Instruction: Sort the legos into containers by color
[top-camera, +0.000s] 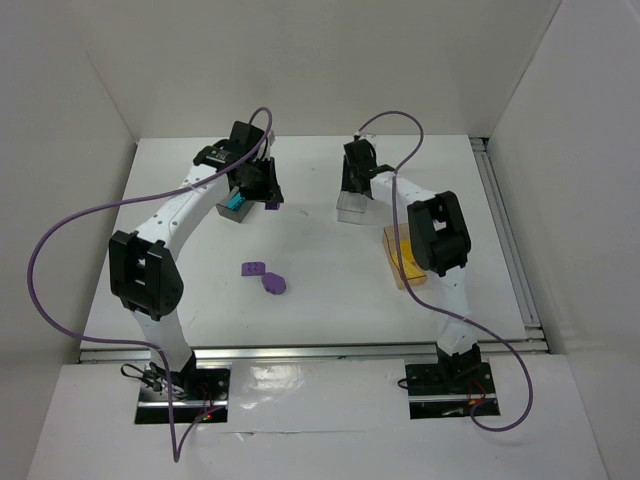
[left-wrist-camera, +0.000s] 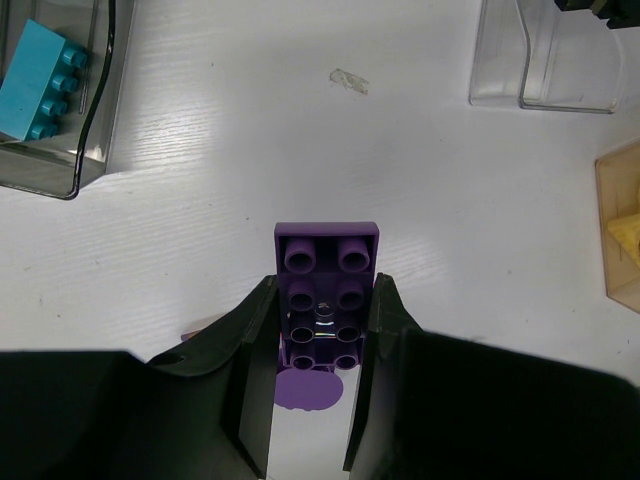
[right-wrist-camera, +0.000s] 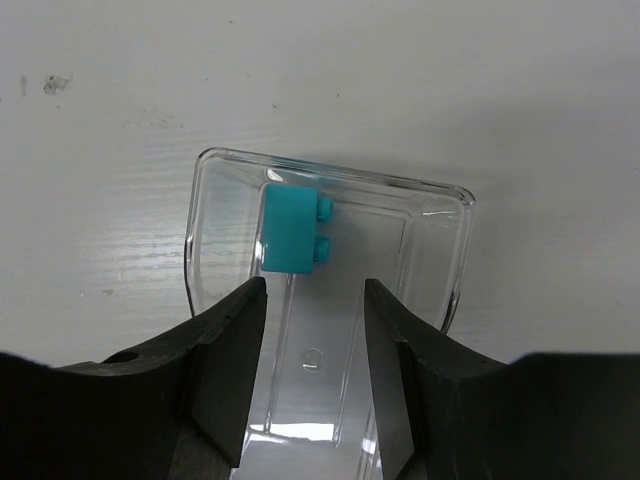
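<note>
My left gripper (left-wrist-camera: 326, 284) is shut on a purple lego (left-wrist-camera: 327, 262) that sticks out past its fingertips, held above the table beside the smoky grey container (left-wrist-camera: 92, 150). A teal lego (left-wrist-camera: 42, 80) lies in that container. My right gripper (right-wrist-camera: 315, 300) hangs open over the clear container (right-wrist-camera: 440, 195), with nothing between its fingers. A teal lego (right-wrist-camera: 290, 230) lies on its side at the far end of the clear container. In the top view two purple legos (top-camera: 254, 269) (top-camera: 275, 285) lie loose on the table. The amber container (top-camera: 392, 262) holds yellow pieces.
White walls close in the table at the back and on both sides. A metal rail (top-camera: 310, 350) runs along the near edge. The right arm's elbow (top-camera: 438, 235) hangs over part of the amber container. Purple cables loop above both arms.
</note>
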